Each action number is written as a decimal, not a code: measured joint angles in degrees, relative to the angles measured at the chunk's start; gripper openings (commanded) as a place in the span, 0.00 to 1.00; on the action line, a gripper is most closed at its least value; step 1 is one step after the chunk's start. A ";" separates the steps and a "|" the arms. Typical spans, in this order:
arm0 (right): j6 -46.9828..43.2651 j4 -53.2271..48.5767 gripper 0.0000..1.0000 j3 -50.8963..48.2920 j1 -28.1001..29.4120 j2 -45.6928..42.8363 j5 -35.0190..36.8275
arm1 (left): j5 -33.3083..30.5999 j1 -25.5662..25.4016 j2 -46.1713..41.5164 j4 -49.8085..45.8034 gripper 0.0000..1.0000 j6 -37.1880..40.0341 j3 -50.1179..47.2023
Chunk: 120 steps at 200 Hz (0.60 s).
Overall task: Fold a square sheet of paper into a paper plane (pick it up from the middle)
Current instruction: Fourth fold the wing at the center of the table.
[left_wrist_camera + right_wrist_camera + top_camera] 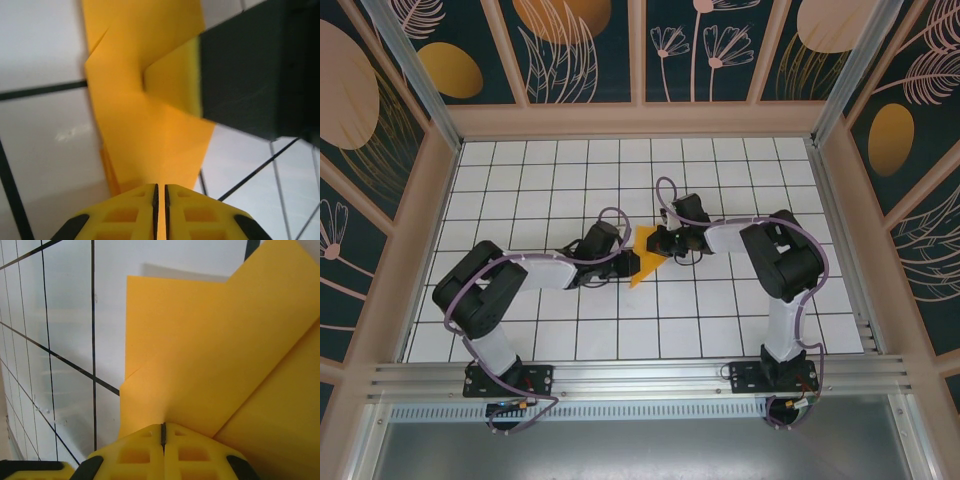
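**While pinched from the right side, ready for the next crease**

Left of the folded paper (646, 268): left gripper (627, 264), jaws all but together, closing in on its edge. Paper itself between the two grippers, long axis slanting near-left to far-right. Right of it: right gripper (666, 243), clamped tight on the far flap. Equally near; probably calls for a coordinated move along that axis.

White grid-tiled table (570, 330) — dark floral wall panels (700, 50) in pale wooden frames, aluminium rail (640, 375) in front
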 measured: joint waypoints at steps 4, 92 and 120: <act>-0.02 -0.07 0.04 0.04 0.00 0.02 -0.02 | 0.55 0.31 -0.09 0.15 0.15 0.31 0.26; -0.17 -0.50 0.04 0.68 -0.24 0.66 -0.96 | 8.90 2.05 6.29 2.91 0.07 2.80 2.69; -0.17 -1.31 0.03 1.40 -0.31 1.03 -1.16 | 9.66 2.05 6.67 2.38 0.07 3.80 2.69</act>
